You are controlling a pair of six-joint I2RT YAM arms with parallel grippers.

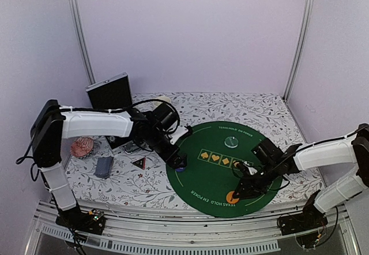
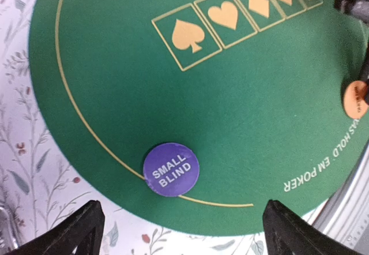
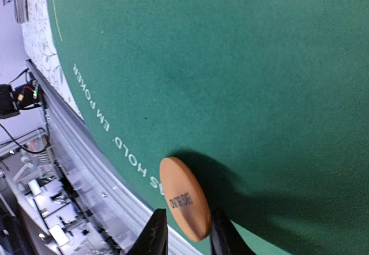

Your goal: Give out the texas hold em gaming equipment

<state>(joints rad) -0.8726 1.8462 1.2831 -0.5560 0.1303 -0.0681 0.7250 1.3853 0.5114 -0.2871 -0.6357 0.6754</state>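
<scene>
A purple disc marked SMALL BLIND (image 2: 171,169) lies flat on the left rim of the green mat (image 1: 213,174). My left gripper (image 2: 183,206) hangs over it, jaws wide open and empty, also seen from above (image 1: 177,164). At the mat's near edge an orange disc (image 3: 184,198) stands tilted on its edge between the fingers of my right gripper (image 3: 188,217). The jaws are slightly apart and the disc leans on one finger. Off the mat to the left lie a black-red triangular token (image 1: 139,162), grey-blue cards (image 1: 104,167) and a reddish chip stack (image 1: 82,147).
A pale round disc (image 1: 231,142) rests on the mat's far side, above the printed card suits. A silver-edged black case (image 1: 109,92) stands at the back left with a cream mug (image 1: 164,101) beside it. The table's metal rail (image 3: 86,168) runs just past the orange disc.
</scene>
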